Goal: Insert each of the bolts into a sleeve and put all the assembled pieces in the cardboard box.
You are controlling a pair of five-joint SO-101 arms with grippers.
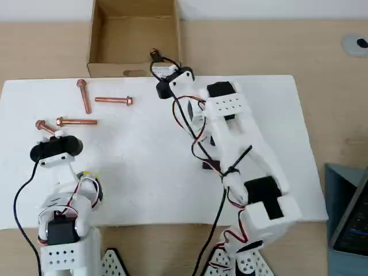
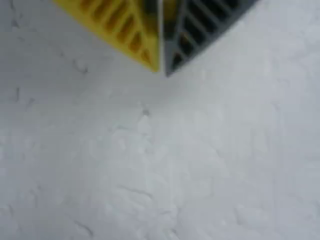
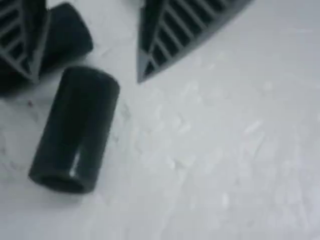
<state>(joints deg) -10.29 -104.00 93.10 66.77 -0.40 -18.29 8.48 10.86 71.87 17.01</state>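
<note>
Right gripper (image 3: 87,75) gaped wide beside a sleeve (image 3: 75,130), left gripper (image 2: 162,70) sat pinched shut; a bolt head (image 1: 154,54) showed at the cardboard box (image 1: 96,34) front wall.

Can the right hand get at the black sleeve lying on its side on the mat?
Probably yes. The right hand is open right at the sleeve, which lies uncovered on the white mat. A second sleeve, by one finger, might get nudged.
</note>
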